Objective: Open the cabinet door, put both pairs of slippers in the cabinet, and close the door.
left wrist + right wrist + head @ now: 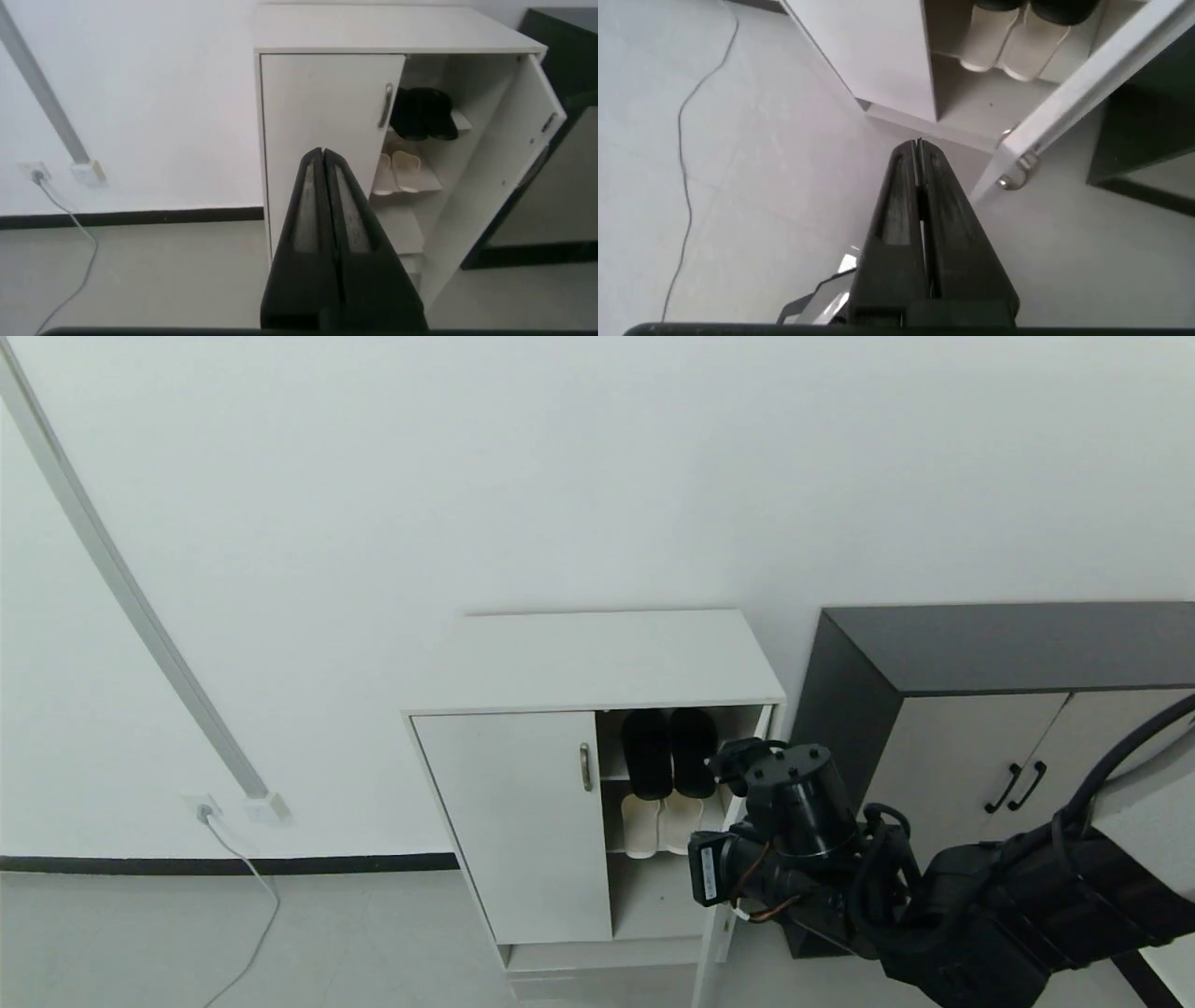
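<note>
a white cabinet (597, 663) stands against the wall with one door (505, 159) swung wide and the other door (513, 821) closed. inside, the black slippers (669, 751) sit on the upper shelf and the white slippers (661, 823) on the shelf below, so only the closing appears to be left. each pair lies side by side, long axes running front to back, rounded ends facing the opening; toe or heel cannot be told. the right arm (794, 803) hangs beside the open door, its right gripper (920, 154) with fingers pressed together and empty, aimed at the floor near the door's handle (1018, 168). the left gripper (324, 159), likewise pressed together and empty, faces the cabinet front from farther back. the likely trouble: a narrow closed tip pushing the panel could slide off its thin edge or catch the handle, leaving the door ajar. the black pair seems close to the shelf's lip and might block it.
</note>
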